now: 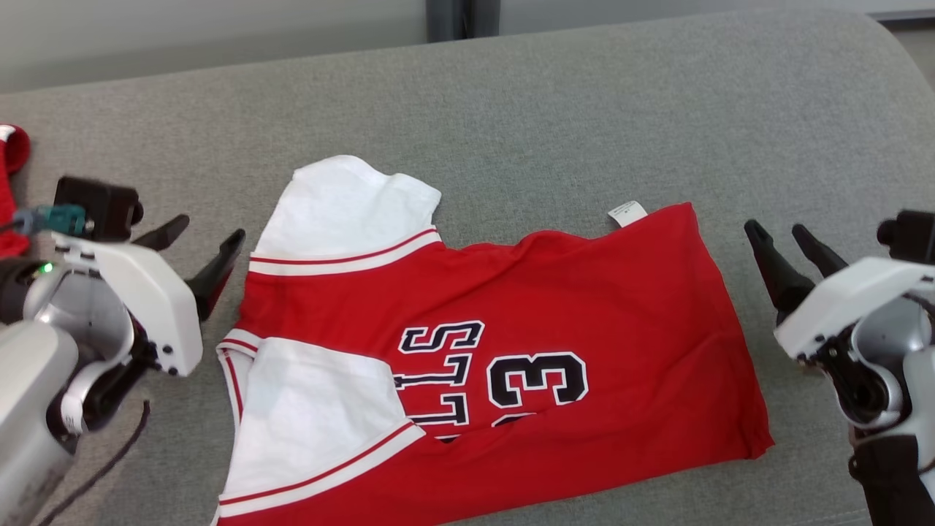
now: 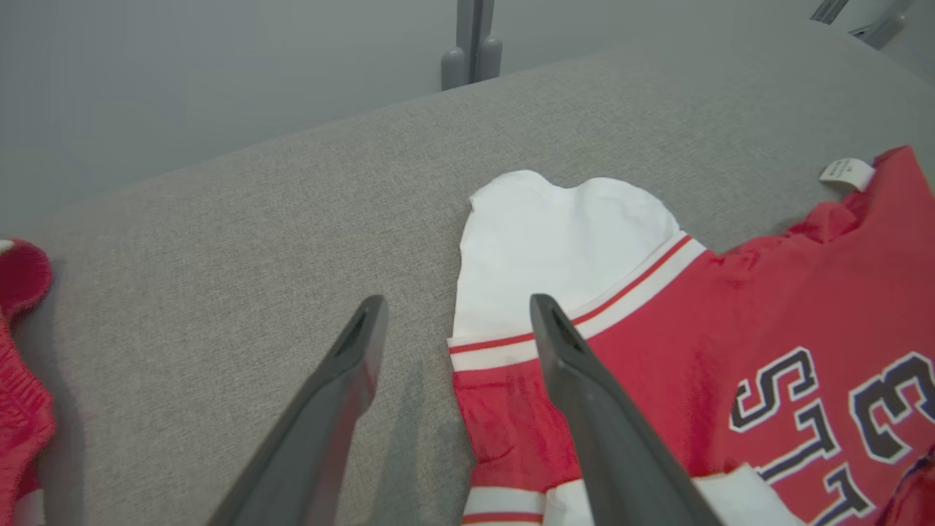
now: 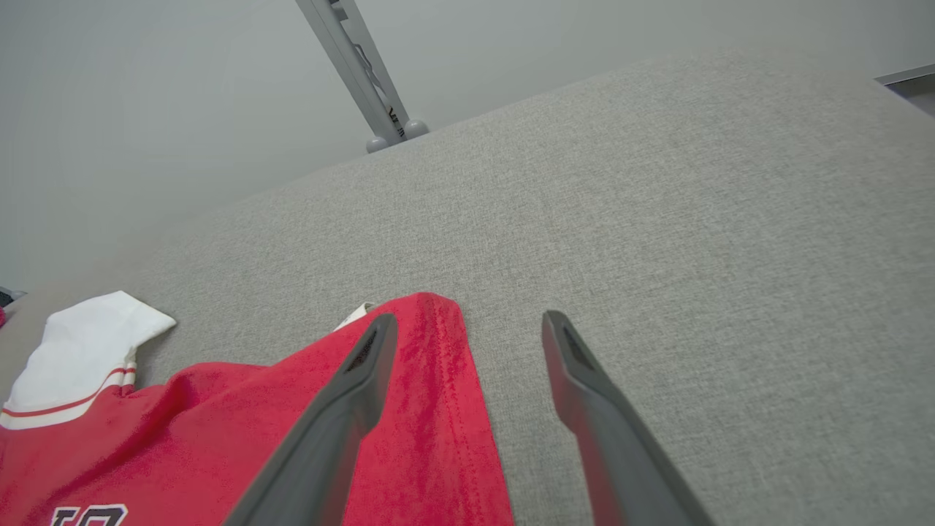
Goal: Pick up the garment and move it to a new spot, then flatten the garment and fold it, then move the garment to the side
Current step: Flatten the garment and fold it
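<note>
Red crumpled cloth (image 1: 9,193) lies at the far left edge of the grey woven-fabric surface (image 1: 584,109). Next, the left gripper (image 1: 208,228) hovers empty with fingers spread wide, just beside the white sleeves of the red-and-white sports jersey (image 1: 606,292). The jersey lies flat mid-surface, long axis left to right, sleeves leftward, hem rightward, lettering sideways. The right gripper (image 1: 776,228), fingers likewise wide and empty, hangs at the hem.

A grey fabric surface (image 1: 584,109) bears a red-and-white jersey (image 1: 599,307) and, at its left edge, a red cloth (image 1: 7,183).
</note>
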Available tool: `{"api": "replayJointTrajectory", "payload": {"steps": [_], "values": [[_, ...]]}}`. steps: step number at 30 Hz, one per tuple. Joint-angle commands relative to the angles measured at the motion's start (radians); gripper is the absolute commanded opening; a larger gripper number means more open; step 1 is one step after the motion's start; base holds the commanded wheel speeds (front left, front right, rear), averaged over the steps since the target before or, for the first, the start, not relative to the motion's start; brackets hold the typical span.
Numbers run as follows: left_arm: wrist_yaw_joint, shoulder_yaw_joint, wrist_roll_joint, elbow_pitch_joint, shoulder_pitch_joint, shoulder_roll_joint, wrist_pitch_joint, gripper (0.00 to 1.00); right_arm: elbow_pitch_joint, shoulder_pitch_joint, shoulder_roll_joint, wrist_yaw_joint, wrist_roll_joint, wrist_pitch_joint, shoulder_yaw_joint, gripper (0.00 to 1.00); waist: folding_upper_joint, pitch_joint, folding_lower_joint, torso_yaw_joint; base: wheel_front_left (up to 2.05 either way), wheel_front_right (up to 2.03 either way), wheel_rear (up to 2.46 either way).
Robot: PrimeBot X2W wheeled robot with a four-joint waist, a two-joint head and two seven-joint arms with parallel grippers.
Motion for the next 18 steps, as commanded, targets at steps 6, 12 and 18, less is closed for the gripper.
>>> {"api": "replayJointTrajectory", "payload": {"steps": [6, 12, 18], "values": [[-0.083, -0.02, -0.009, 0.11, -0.136, -0.038, 0.087, 1.0, 0.136, -0.136, 0.006, 0.0, 0.061, -0.049, 0.051, 1.0, -0.0001, 0.056, 0.0, -0.027, 0.0, 0.0, 0.0], [-0.156, -0.037, -0.022, 0.242, -0.27, -0.088, 0.177, 1.0, 0.254, -0.256, 0.006, 0.0, 0.123, -0.05, 0.156, 1.0, -0.0001, 0.111, 0.0, -0.044, 0.0, 0.0, 0.0], [-0.219, -0.062, -0.021, 0.354, -0.375, -0.12, 0.253, 1.0, 0.339, -0.339, 0.01, 0.0, 0.165, -0.032, 0.246, 1.0, -0.0001, 0.156, 0.0, -0.064, 0.0, 0.0, 0.0]]}}
